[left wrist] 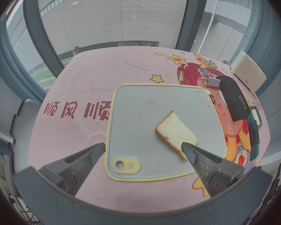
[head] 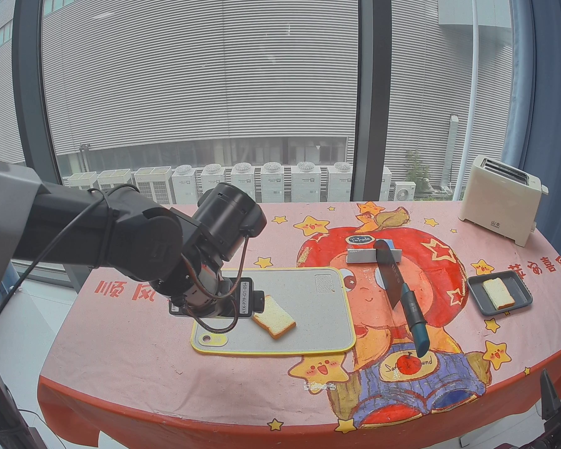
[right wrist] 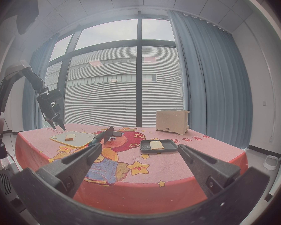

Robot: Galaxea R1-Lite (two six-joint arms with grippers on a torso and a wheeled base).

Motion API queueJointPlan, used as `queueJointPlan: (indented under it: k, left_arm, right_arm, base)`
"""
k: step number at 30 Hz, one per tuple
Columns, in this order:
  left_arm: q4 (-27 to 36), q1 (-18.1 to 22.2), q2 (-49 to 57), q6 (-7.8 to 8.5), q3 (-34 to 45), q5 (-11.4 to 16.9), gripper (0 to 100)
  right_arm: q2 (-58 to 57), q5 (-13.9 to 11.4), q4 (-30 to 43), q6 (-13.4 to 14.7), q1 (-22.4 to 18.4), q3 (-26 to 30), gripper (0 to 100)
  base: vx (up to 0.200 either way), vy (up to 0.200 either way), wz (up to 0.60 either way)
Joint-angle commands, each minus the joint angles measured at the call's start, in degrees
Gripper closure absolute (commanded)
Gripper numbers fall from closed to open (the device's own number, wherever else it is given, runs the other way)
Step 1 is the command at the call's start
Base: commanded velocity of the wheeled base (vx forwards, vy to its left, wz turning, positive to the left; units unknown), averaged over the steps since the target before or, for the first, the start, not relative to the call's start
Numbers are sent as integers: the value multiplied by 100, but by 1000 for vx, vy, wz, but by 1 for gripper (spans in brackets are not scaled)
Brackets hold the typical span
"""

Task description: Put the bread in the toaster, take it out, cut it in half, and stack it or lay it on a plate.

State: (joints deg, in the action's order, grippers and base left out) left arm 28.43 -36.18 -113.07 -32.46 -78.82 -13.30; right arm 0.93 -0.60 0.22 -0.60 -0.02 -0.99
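A half slice of bread (head: 273, 320) lies on the grey, yellow-rimmed cutting board (head: 321, 319). My left gripper (left wrist: 143, 150) hangs open just above the board, and the bread (left wrist: 176, 134) lies close to one of its fingertips (left wrist: 190, 150) without touching it. Another half slice (head: 498, 293) rests on the dark rectangular plate (head: 516, 282) at the right. The cream toaster (head: 502, 199) stands at the back right. My right gripper (right wrist: 139, 150) is open and holds nothing, off the table's front right corner.
A knife with a black blade and a blue handle (head: 400, 294) lies right of the board, its blade propped on a small grey holder (head: 361, 255). The patterned pink cloth covers the table up to the window behind it.
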Motion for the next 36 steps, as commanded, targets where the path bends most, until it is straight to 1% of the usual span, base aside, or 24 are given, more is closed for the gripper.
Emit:
queueJointPlan:
  k: [1, 11, 24, 36]
  left_arm:
    - [5, 41, -286, -6, -186, -15, 0]
    - [40, 50, -638, 3, -467, -50, 0]
    - [49, 226, -673, 12, -476, -67, 0]
    - [137, 243, -866, 12, -564, -59, 0]
  right_arm:
    - [-93, -2, -4, -2, 2, 99, 0]
    - [-93, -2, 4, -2, 2, 99, 0]
    - [-93, -2, 4, -2, 2, 99, 0]
    - [-93, -2, 4, -2, 2, 99, 0]
  base:
    - [0, 0, 0]
    - [0, 0, 0]
    - [0, 0, 0]
    - [0, 0, 0]
